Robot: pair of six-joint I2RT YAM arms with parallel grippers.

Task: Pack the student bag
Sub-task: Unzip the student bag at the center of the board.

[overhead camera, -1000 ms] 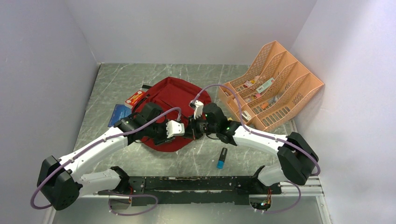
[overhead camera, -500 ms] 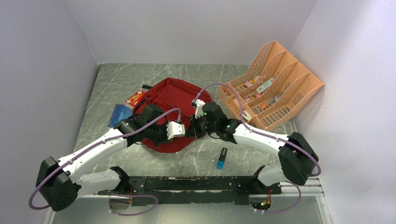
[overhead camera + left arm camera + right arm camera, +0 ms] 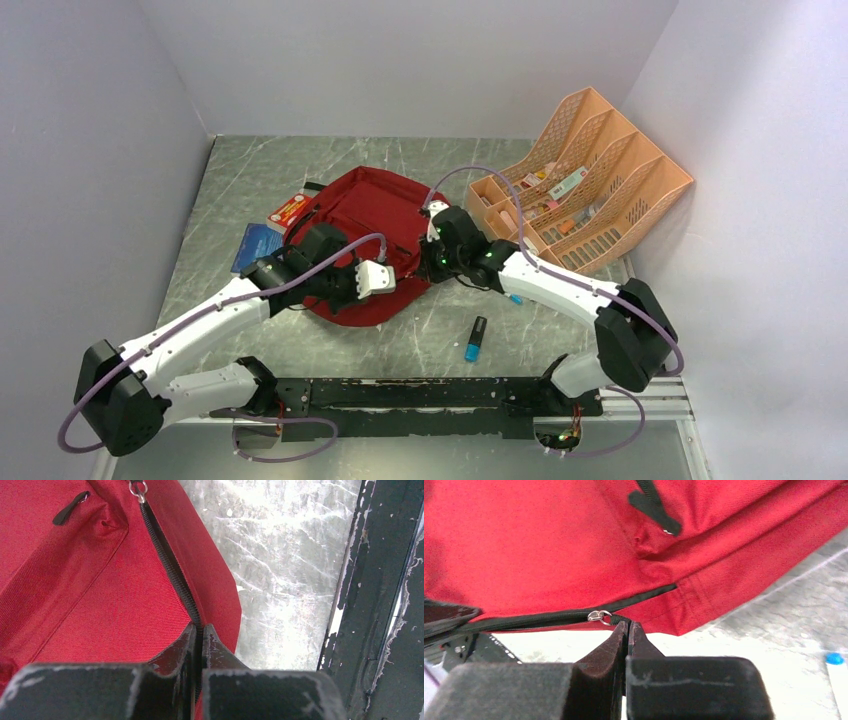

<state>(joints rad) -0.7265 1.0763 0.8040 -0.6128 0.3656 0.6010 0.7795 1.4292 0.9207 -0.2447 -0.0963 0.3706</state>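
Note:
The dark-red student bag [image 3: 355, 212] lies flat mid-table, its black zipper [image 3: 167, 562] running along the near right edge. My left gripper [image 3: 400, 284] sits at that edge, shut on the zipper seam [image 3: 198, 630]. My right gripper [image 3: 428, 264] hangs just right of it at the bag's right corner, shut on the black pull cord [image 3: 620, 620] fastened to the silver zipper slider [image 3: 600, 616]. That slider [image 3: 137, 487] also shows at the top of the left wrist view. A second black pull tab [image 3: 655, 511] lies on the bag's front pocket.
A peach mesh desk organiser [image 3: 590, 180] holding small items stands at the back right. A black-and-blue marker [image 3: 475, 338] lies near the front rail [image 3: 420, 392]. A blue booklet [image 3: 255, 246] and a red card [image 3: 290, 210] lie left of the bag.
My left gripper has closed on the bag's zipper seam. My right gripper, still shut, has shifted back and to the right along the bag's edge.

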